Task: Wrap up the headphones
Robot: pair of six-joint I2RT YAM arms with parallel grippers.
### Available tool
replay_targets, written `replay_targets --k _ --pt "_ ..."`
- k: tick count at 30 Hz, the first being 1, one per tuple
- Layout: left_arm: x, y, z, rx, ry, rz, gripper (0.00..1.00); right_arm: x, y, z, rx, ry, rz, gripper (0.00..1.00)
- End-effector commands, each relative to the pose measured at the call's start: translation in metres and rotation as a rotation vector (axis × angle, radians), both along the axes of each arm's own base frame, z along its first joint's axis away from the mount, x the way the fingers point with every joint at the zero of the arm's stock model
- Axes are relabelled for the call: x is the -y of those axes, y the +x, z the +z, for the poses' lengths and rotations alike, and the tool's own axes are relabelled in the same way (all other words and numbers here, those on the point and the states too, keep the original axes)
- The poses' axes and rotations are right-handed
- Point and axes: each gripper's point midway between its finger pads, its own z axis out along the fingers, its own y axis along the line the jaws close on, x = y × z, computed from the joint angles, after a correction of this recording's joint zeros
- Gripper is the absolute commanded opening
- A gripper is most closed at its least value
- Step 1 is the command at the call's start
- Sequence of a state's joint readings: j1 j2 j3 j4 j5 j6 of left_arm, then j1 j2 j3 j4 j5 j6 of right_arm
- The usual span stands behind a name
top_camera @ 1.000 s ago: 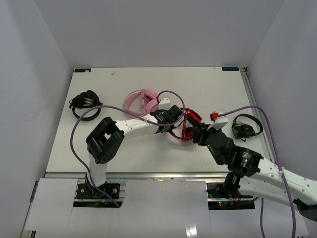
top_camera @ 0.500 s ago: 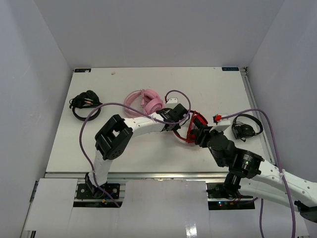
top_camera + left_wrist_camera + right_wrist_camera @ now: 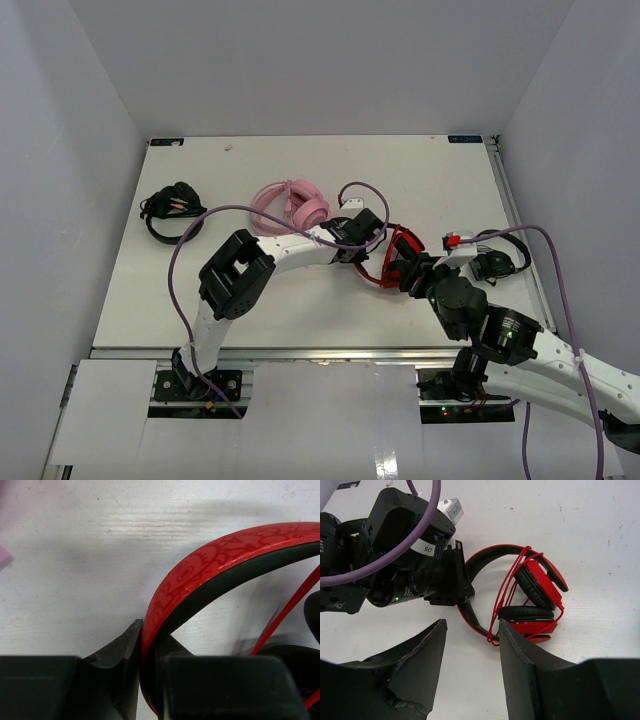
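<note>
Red headphones (image 3: 398, 252) are lying folded on the white table (image 3: 300, 315), a little toward 4 o'clock from its middle. Their thin red cable (image 3: 504, 592) is looping across the two black-padded ear cups. The left gripper (image 3: 150, 647) is clamping the patterned headband between its fingers, at the band's 9 o'clock side in the right wrist view. The right gripper (image 3: 471, 630) is hovering well above, its fingers standing apart and gripping nothing, with a low loop of cable showing between them. Pink headphones (image 3: 292, 203) are sitting at 10 o'clock of the red pair, and smaller black headphones (image 3: 497, 262) are sitting at 3 o'clock.
</note>
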State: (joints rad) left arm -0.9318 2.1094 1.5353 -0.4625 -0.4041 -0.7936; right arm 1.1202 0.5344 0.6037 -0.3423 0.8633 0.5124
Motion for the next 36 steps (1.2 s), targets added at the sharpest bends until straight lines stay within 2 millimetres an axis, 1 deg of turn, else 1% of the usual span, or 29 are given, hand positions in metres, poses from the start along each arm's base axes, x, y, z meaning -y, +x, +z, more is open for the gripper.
replay_targets --k 1,6,12,16,18,21,23,25,27,28,30,31,32,33,35,36 --pt "0.016 0.008 0.026 0.043 -0.066 -0.008 0.30 0.008 0.004 0.009 0.035 0.029 -0.045 0.53" --pt "0.015 0.007 0.024 0.040 -0.061 -0.009 0.38 0.008 0.004 0.009 0.037 0.033 -0.045 0.53" --pt "0.014 0.006 0.023 0.037 -0.056 -0.012 0.44 0.010 0.003 0.010 0.040 0.037 -0.046 0.53" --pt "0.013 0.006 0.026 0.040 -0.056 -0.012 0.53 0.010 0.003 0.009 0.040 0.035 -0.047 0.53" --pt "0.011 0.005 0.028 0.041 -0.058 -0.011 0.59 0.010 0.003 0.010 0.040 0.033 -0.047 0.53" --pt "0.009 0.004 0.044 0.056 -0.073 -0.012 0.67 0.006 0.003 0.012 0.039 0.034 -0.031 0.53" --pt "0.007 0.002 0.060 0.073 -0.091 -0.016 0.71 0.003 0.002 0.014 0.037 0.035 -0.014 0.53" --pt "0.004 0.000 0.079 0.093 -0.114 -0.023 0.80 0.000 0.001 0.016 0.027 0.024 0.005 0.53" --pt "-0.001 -0.004 0.101 0.119 -0.144 -0.027 0.93 -0.002 -0.001 0.021 0.021 0.022 0.018 0.53" --pt "-0.004 -0.005 0.111 0.131 -0.153 -0.029 0.96 -0.003 -0.001 0.021 0.012 0.011 0.027 0.53" --pt "-0.011 -0.008 0.128 0.159 -0.155 -0.037 0.98 -0.005 -0.003 0.022 0.007 -0.010 0.050 0.53" --pt "-0.018 -0.011 0.140 0.177 -0.155 -0.048 0.98 -0.007 -0.004 0.022 0.004 -0.022 0.066 0.54" --pt "-0.023 -0.014 0.142 0.181 -0.143 -0.053 0.98 -0.006 -0.006 0.022 -0.004 -0.035 0.077 0.55" --pt "-0.028 -0.016 0.150 0.194 -0.140 -0.066 0.98 -0.005 -0.008 0.022 -0.008 -0.042 0.083 0.56" --pt "-0.042 -0.027 0.180 0.247 -0.168 -0.104 0.98 -0.007 -0.012 0.021 -0.019 -0.041 0.116 0.63" --pt "-0.048 -0.033 0.189 0.269 -0.170 -0.136 0.98 -0.011 -0.015 0.021 -0.021 -0.040 0.150 0.72"
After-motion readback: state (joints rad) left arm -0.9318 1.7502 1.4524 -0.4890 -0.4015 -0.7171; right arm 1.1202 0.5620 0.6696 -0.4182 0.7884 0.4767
